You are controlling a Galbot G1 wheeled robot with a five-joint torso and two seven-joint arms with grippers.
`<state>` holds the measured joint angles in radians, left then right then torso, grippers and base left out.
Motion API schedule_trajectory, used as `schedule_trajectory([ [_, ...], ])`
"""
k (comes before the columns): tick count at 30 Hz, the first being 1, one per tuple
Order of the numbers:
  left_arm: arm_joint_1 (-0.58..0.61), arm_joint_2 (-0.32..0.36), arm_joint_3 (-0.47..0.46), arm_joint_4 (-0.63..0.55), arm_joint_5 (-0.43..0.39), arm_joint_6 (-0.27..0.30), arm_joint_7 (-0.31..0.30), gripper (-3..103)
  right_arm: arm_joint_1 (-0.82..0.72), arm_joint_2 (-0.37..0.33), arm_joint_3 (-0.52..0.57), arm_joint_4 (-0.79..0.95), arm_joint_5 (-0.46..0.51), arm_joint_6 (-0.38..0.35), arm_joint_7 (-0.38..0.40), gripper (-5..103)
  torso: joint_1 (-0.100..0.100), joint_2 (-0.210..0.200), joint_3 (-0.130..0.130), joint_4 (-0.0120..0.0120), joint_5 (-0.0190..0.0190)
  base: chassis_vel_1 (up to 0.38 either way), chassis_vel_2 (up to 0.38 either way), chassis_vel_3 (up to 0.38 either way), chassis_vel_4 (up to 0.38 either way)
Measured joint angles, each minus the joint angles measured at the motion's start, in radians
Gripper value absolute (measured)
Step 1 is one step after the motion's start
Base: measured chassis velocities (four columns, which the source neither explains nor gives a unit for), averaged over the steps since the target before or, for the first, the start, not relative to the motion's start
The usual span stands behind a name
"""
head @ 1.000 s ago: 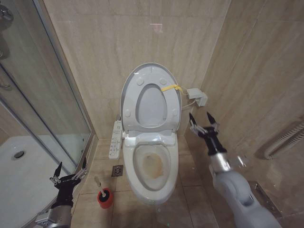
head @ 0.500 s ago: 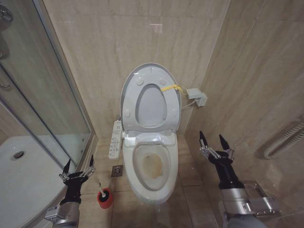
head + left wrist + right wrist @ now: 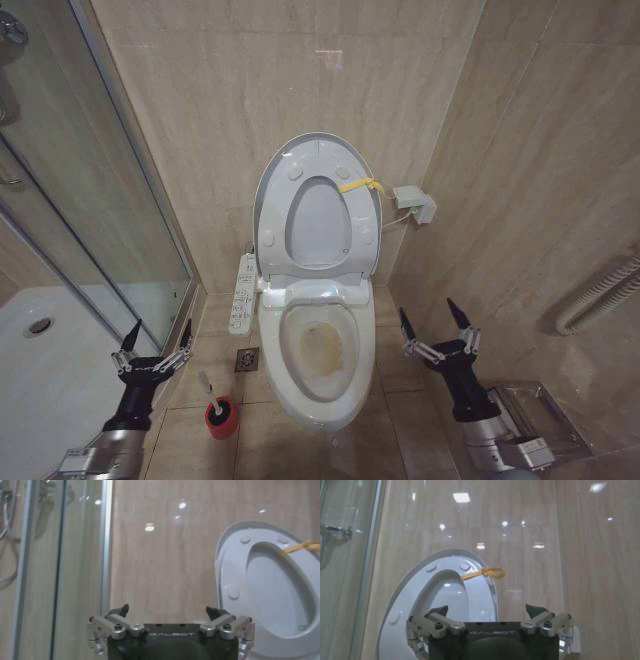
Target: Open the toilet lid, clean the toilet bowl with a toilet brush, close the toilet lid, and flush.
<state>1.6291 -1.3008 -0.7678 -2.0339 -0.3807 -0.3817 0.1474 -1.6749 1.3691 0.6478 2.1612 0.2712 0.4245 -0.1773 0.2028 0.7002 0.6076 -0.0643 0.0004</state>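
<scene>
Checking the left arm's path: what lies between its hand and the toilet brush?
Bare floor tile, as the head view shows. The left hand hovers open above and beside the toilet brush, which stands in its red pot.

— What am I looking at around the fixture?

— From my head view, beige marbled wall tiles (image 3: 230, 110) meet in a corner, with glare spots from overhead light. The floor tiles (image 3: 400, 370) are the same beige, with a square floor drain (image 3: 247, 359) near the back wall.

— And the sides?

— On the left, a glass shower screen (image 3: 90, 200) in a metal frame, a white shower tray (image 3: 45, 370) behind it. On the right wall, a small white box (image 3: 415, 203) and a grey hose (image 3: 600, 295).
</scene>
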Motion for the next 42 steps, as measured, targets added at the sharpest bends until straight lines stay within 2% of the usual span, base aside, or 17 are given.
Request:
schedule_trajectory([
  [1,0.007,0.008,-0.007,0.017,-0.01,-0.027,0.033,100,0.0,0.008,-0.006,-0.015,-0.003,0.009,-0.003,100,0.0,0.0,0.0,0.0,0.0,0.0,0.0,0.0,0.0],
  [2,0.007,0.008,-0.007,0.017,-0.01,-0.027,0.033,100,0.0,0.008,-0.006,-0.015,-0.003,0.009,-0.003,100,0.0,0.0,0.0,0.0,0.0,0.0,0.0,0.0,0.0],
  [3,0.012,0.011,-0.011,0.031,-0.015,-0.045,0.062,100,0.001,0.015,-0.009,-0.026,-0.007,0.016,-0.003,100,0.0,0.0,0.0,0.0,0.0001,0.0,0.0,0.0,0.0],
  [4,0.014,0.012,-0.013,0.044,-0.017,-0.066,0.091,100,0.002,0.022,-0.013,-0.035,-0.012,0.022,-0.003,100,0.0,0.0,0.0,0.0003,0.0,0.0,0.0,0.0,0.0],
  [5,0.009,0.011,-0.017,0.092,-0.016,-0.111,0.147,100,0.005,0.036,-0.02,-0.05,-0.018,0.032,-0.004,100,0.0,0.0,0.0,0.0002,0.0003,0.0,0.0,0.0,0.0],
  [7,0.002,0.008,-0.017,0.125,-0.014,-0.132,0.166,100,0.006,0.043,-0.024,-0.056,-0.019,0.036,-0.004,100,0.0,0.0,0.0,0.0004,0.0,0.0,0.0,0.0,0.0],
  [10,-0.049,-0.001,-0.006,0.262,-0.01,-0.169,0.209,100,0.009,0.056,-0.033,-0.064,-0.019,0.043,-0.007,100,0.0,0.0,0.0,0.0002,0.0,0.0,0.0,0.0,0.0],
  [12,-0.066,-0.003,0.0,0.295,-0.01,-0.175,0.215,100,0.01,0.057,-0.034,-0.066,-0.019,0.044,-0.007,100,0.0,0.0,0.0,0.0004,-0.0001,0.0,0.0,0.0,0.0],
  [14,-0.135,-0.01,0.025,0.395,-0.006,-0.182,0.222,100,0.011,0.057,-0.037,-0.072,-0.018,0.046,-0.008,100,0.0,0.0,0.0,0.0002,-0.0002,0.0,0.0,0.0,0.0],
  [17,-0.179,-0.016,0.048,0.46,0.004,-0.182,0.219,100,0.012,0.055,-0.039,-0.076,-0.017,0.048,-0.008,100,0.0,0.0,0.0,-0.0004,0.0,0.0,0.0,0.0,0.0],
  [18,-0.217,-0.025,0.074,0.526,0.02,-0.174,0.201,100,0.014,0.054,-0.042,-0.081,-0.014,0.049,-0.01,100,0.0,0.0,0.0,-0.0003,-0.0001,0.0,0.0,0.0,0.0],
  [20,-0.231,-0.029,0.086,0.556,0.027,-0.167,0.187,100,0.016,0.054,-0.043,-0.085,-0.013,0.05,-0.01,100,0.0,0.0,0.0,-0.0002,0.0,0.0,0.0,0.0,0.0],
  [23,-0.278,-0.051,0.118,0.686,0.07,-0.152,0.111,100,0.028,0.05,-0.048,-0.105,-0.01,0.06,-0.014,100,0.0,0.0,0.0,0.0003,-0.0001,0.0,0.0,0.0,0.0],
  [24,-0.278,-0.051,0.118,0.686,0.07,-0.152,0.111,100,0.028,0.05,-0.048,-0.105,-0.01,0.06,-0.014,100,0.0,0.0,0.0,0.0003,-0.0001,0.0,0.0,0.0,0.0],
  [27,-0.312,-0.069,0.12,0.785,0.112,-0.156,0.053,100,0.034,0.046,-0.051,-0.124,-0.008,0.074,-0.016,100,0.0,0.0,0.0,0.0003,0.0001,0.0,0.0,0.0,0.0],
  [34,-0.349,-0.08,0.115,0.859,0.142,-0.164,0.028,100,0.037,0.044,-0.059,-0.143,-0.008,0.087,-0.02,100,0.0,0.0,0.0,0.0002,0.0001,0.0,0.0,0.0,0.0],
  [42,-0.395,-0.088,0.127,0.928,0.153,-0.175,0.045,100,0.042,0.043,-0.063,-0.158,-0.009,0.091,-0.025,100,0.0,0.0,0.0,0.0,0.0002,0.0,0.0,0.0,0.0],
])
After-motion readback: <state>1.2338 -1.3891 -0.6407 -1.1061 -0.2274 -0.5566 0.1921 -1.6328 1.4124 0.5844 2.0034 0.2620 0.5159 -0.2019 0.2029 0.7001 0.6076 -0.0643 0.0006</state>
